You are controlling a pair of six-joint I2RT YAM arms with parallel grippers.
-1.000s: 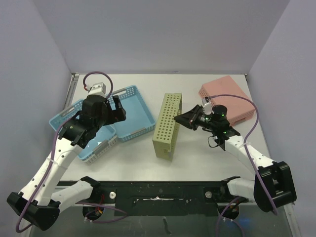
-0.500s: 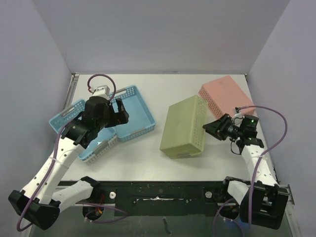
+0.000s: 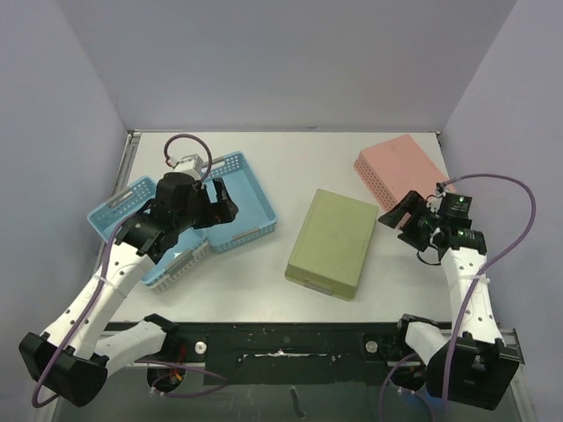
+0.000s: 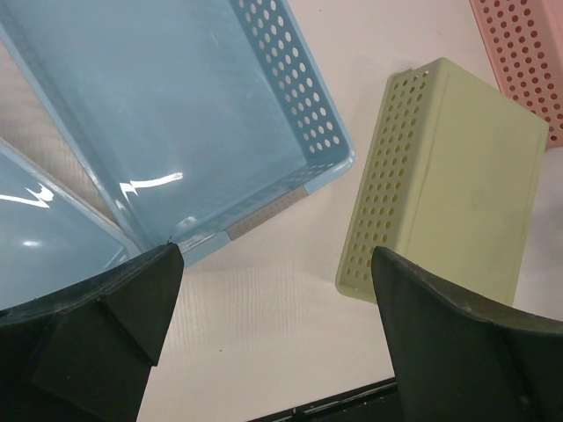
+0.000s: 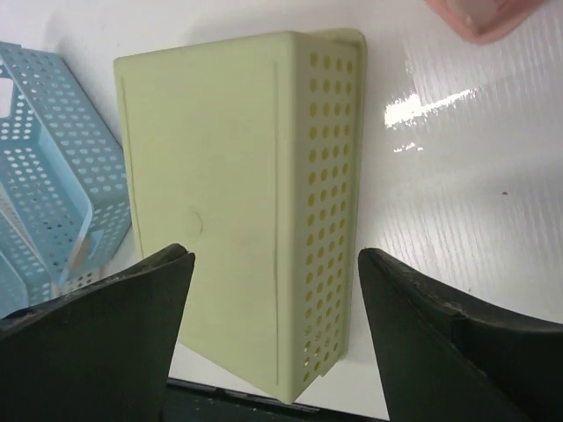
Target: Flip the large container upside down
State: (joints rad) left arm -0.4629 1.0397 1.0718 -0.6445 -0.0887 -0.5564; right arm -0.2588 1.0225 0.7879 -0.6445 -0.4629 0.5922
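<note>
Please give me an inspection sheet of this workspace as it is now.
Surface: white table, some glare.
Job's things: green container flat at centre, bottom up, nothing touching it.
Clutter: two blue baskets at left, overlapping; pink container far right.
End effectors: left end effector open over the blue baskets; right end effector open, empty, near the pink container.
Cables: purple cables loop from both wrists.
Surroundings: plain walls on three sides.

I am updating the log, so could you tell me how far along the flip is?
Done: the green container lies flat on the table, solid base up. In hand: nothing; the right gripper is open, clear of it, and the left gripper open above the blue basket. Left: seemingly nothing.
</note>
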